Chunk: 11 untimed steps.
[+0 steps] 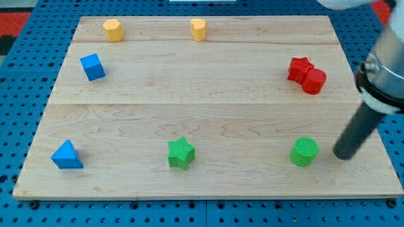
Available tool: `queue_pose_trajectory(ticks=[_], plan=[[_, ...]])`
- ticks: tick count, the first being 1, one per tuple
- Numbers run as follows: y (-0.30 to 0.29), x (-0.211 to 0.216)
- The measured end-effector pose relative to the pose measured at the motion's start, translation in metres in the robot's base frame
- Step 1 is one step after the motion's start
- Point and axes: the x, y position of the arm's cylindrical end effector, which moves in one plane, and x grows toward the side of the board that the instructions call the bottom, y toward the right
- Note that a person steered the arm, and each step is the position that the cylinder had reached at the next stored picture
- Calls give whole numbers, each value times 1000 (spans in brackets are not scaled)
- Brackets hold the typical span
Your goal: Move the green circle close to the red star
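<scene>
The green circle [304, 151] stands on the wooden board [208, 107] near the view's bottom right. The red star [300, 68] is at the right, well above it, with a red cylinder [314, 81] touching its lower right side. My tip [342, 155] rests on the board just to the right of the green circle, a small gap apart from it. The dark rod rises from the tip toward the view's upper right.
A green star [181, 153] sits at bottom centre and a blue triangle [66, 155] at bottom left. A blue cube [93, 66] is at the left. Two yellow blocks [112, 29] [198, 29] stand along the top edge.
</scene>
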Motion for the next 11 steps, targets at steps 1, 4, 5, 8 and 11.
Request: queue_pose_trajectory(ticks=[1,4,5,8,11], plan=[[-12,38],[-120,-24],[-168,-85],[-144,-156],[-137,-159]])
